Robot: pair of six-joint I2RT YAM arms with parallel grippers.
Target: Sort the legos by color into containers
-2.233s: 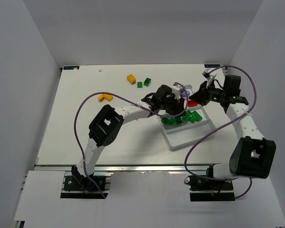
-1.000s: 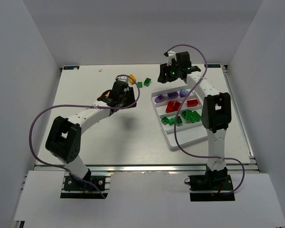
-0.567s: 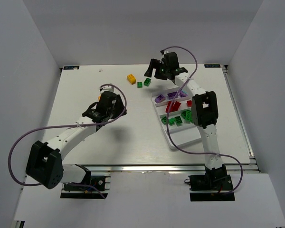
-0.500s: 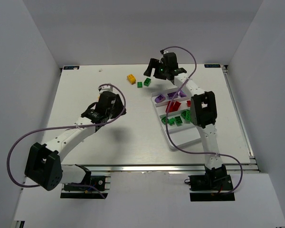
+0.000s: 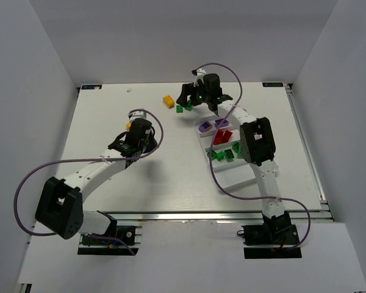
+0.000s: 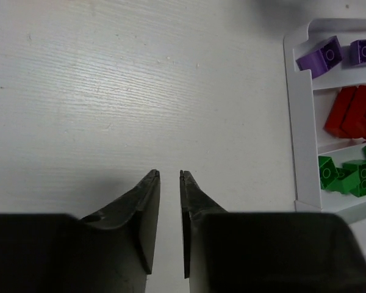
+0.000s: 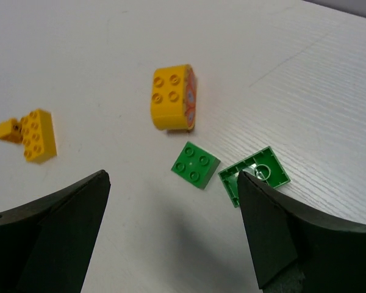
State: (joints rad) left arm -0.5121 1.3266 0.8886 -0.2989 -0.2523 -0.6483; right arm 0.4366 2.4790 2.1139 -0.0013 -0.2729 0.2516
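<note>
Right end effector (image 7: 172, 177) has shifted left over loose green legos (image 7: 195, 163).

White wood-grain tabletop (image 5: 171, 177) is seen filling centre of top view, w/ plain white panel walls (image 5: 183, 43) set round it at left, back & right. Aluminium rail (image 5: 183, 215) is fixed along its bottom edge. Small teal labels (image 5: 89, 86) are stuck at upper corners.
</note>
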